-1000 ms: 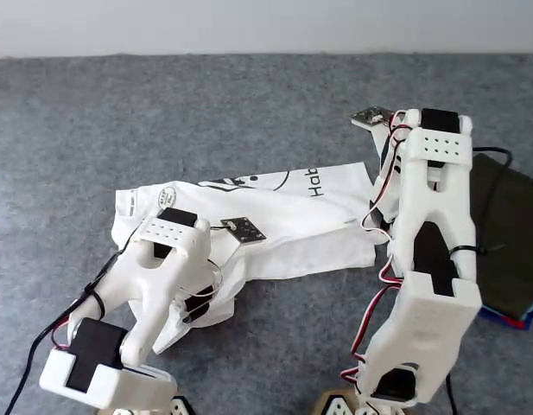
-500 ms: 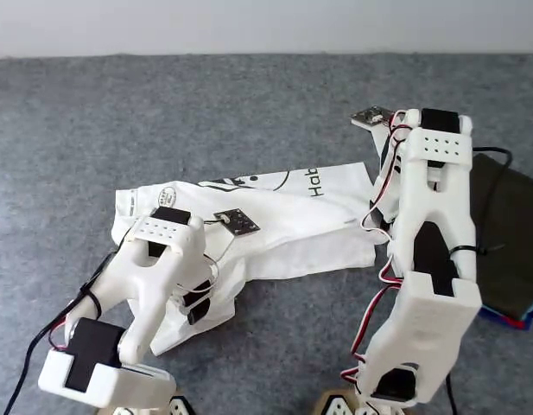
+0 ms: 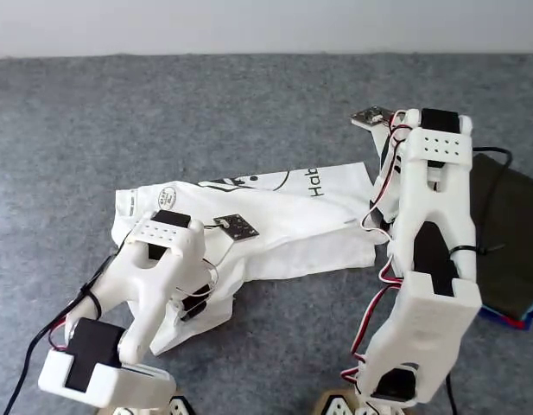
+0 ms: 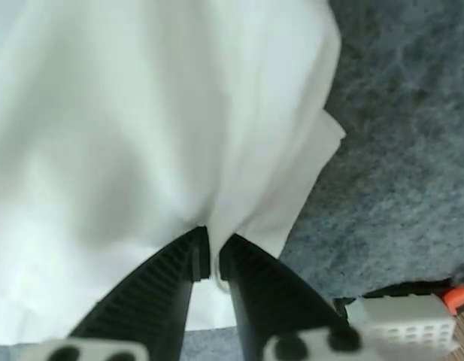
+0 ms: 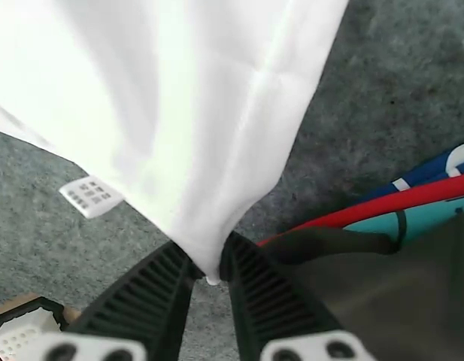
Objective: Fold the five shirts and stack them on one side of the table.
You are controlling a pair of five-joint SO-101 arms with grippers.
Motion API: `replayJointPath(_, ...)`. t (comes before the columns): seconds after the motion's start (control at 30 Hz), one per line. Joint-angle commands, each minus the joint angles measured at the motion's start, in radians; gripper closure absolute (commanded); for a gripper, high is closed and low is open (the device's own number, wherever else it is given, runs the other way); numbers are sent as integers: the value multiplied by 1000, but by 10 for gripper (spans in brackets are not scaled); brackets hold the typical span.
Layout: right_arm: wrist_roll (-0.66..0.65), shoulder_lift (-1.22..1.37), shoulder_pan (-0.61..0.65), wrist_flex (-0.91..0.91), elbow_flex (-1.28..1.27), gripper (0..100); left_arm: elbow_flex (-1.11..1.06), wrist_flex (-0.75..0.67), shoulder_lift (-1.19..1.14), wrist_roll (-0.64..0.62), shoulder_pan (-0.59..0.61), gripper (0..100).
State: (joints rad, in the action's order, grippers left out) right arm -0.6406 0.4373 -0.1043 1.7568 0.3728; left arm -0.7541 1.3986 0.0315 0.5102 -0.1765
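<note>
Toward the near left corner of the grey tabletop [image 3: 249,104], the left arm [image 3: 145,281] bends low over the left end of a white shirt [image 3: 283,226]. The left gripper [image 4: 213,244] has its jaws pinched together on a raised fold of the cloth, with only the thickness of fabric between them. This end of the shirt is bunched and rumpled under the arm, and a loose flap lies toward the near edge. The shirt stretches across the middle of the tabletop as a long, partly folded band, dark print showing on its upper side, and it rises slightly toward the right. There the right gripper [image 5: 209,263], at the end of the tall right arm [image 3: 434,225], is clamped tight on the shirt's right end, the cloth fanning out from between the jaws. Just beside it, at the right edge of the tabletop, lies a stack of folded shirts [image 3: 508,233]. A dark one is on top, with red and blue edges showing beneath.
</note>
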Motion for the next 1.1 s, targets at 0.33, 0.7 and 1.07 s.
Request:
replayJointPath(0.33, 3, -19, -13, 38, 11, 988, 156, 133, 3, 0, 6, 914)
replayJointPath(0.7, 2, -19, -13, 38, 11, 988, 143, 91, 3, 0, 8, 913)
replayJointPath(1.07, 2, -13, -15, 38, 11, 988, 104, 94, 14, 0, 8, 953)
